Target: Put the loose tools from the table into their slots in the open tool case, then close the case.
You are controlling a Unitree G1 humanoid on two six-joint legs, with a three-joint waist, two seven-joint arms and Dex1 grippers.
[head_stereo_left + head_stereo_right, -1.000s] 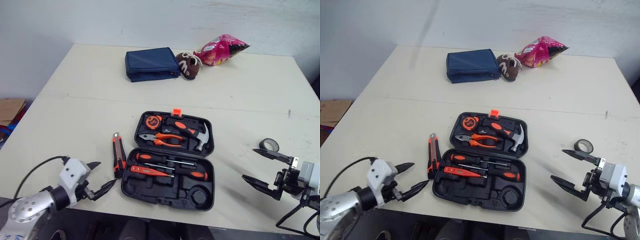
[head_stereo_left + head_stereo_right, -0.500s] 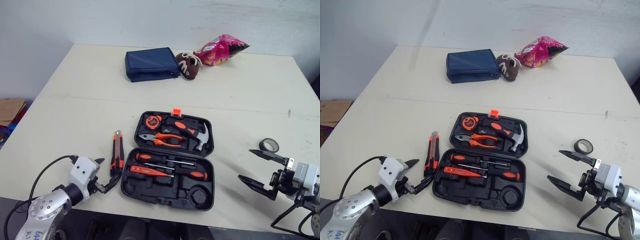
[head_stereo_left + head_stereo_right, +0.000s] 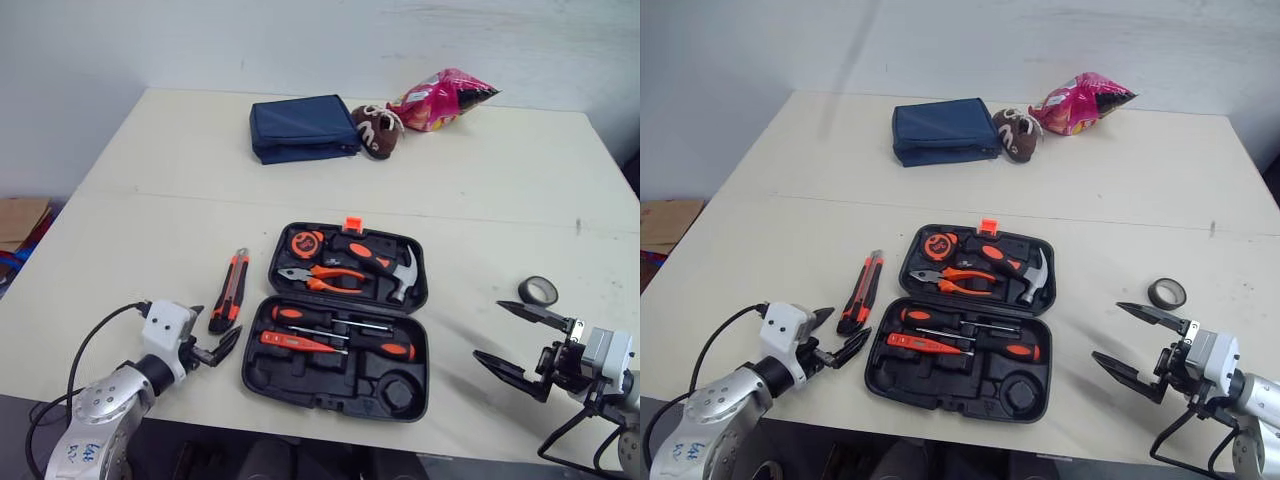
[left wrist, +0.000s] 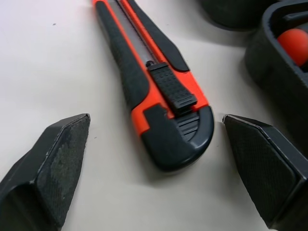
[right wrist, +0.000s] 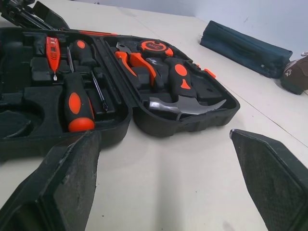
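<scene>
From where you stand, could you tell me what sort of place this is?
Probably a lab or test room staged for a tidying exercise: a plain table against a bare white wall, an open tool case with a loose utility knife beside it, and an unrelated snack bag.

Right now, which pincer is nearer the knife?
Left. The open left pincer straddles the knife's near end without touching it. The right pincer, also open, is across the case, by the tape.
</scene>
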